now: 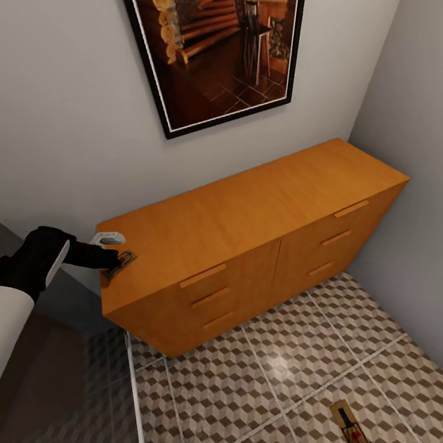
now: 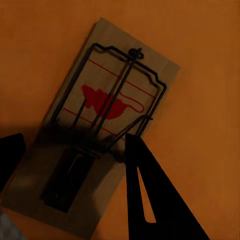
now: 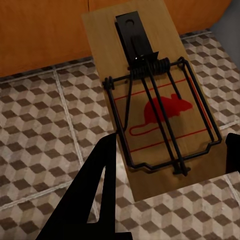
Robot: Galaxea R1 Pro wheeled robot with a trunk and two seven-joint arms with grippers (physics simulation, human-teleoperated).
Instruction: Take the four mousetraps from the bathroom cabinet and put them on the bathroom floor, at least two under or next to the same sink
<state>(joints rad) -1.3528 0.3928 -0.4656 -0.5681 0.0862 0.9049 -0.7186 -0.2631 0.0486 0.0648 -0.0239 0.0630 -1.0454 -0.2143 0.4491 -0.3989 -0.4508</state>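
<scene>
My left hand is out over the near left corner of the cabinet. A trap lies flat on the orange worktop right at its fingertips. In the left wrist view that trap sits between my two dark fingers, which stand apart on either side of the board's spring end. One finger tip overlaps the board's edge. The other shows at the frame's margin, and I cannot tell whether either one is pressing the wood, so I cannot say if the hand is closed on it. The board's red mouse mark and wire bar face up.

My right hand is well above the floor. A second trap lies between its fingers. One finger runs just beside the board's long edge, and the tip of the other shows at the far side. They are closed on the board's two long edges, and the trap is carried. Beyond that trap, the cabinet's front rises from the tiles.

In the head view the same trap appears held in the air, high above the cube-pattern tiles, well apart from the cabinet. A framed picture hangs on the wall above the chest.
</scene>
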